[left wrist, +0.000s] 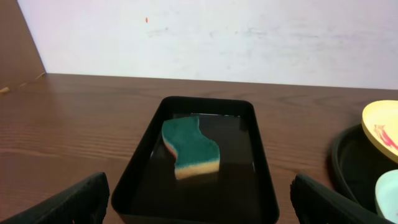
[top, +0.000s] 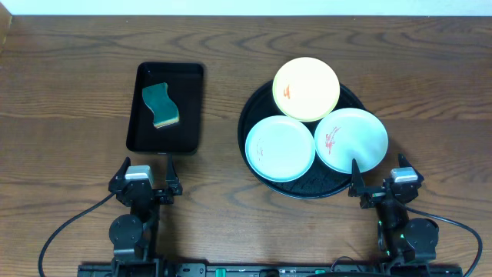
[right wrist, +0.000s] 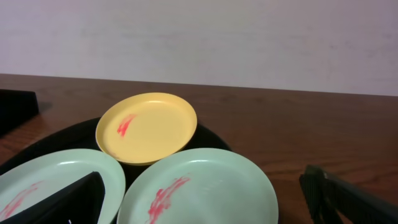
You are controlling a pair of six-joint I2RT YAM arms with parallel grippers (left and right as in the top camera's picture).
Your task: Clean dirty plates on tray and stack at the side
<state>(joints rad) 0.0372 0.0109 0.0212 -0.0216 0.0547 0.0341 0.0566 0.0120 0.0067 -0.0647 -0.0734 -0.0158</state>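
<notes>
The round black tray (top: 250,165) sits right of centre and carries three plates. A pale yellow plate (top: 306,88) with a small orange smear rests at the tray's far side. Nearer me lie a mint plate (top: 280,148) with faint marks and a second mint plate (top: 351,138) with a red smear. My right gripper (top: 378,173) stands open at the tray's near right edge, its left finger over the smeared mint plate (right wrist: 205,193). The left gripper (top: 147,168) hangs open and empty just short of the rectangular tray.
A rectangular black tray (top: 132,138) at the left holds a green and yellow sponge (top: 161,105). In the left wrist view the sponge (left wrist: 189,149) lies mid-tray, straight ahead. Bare wooden tabletop (top: 69,100) stretches left of it.
</notes>
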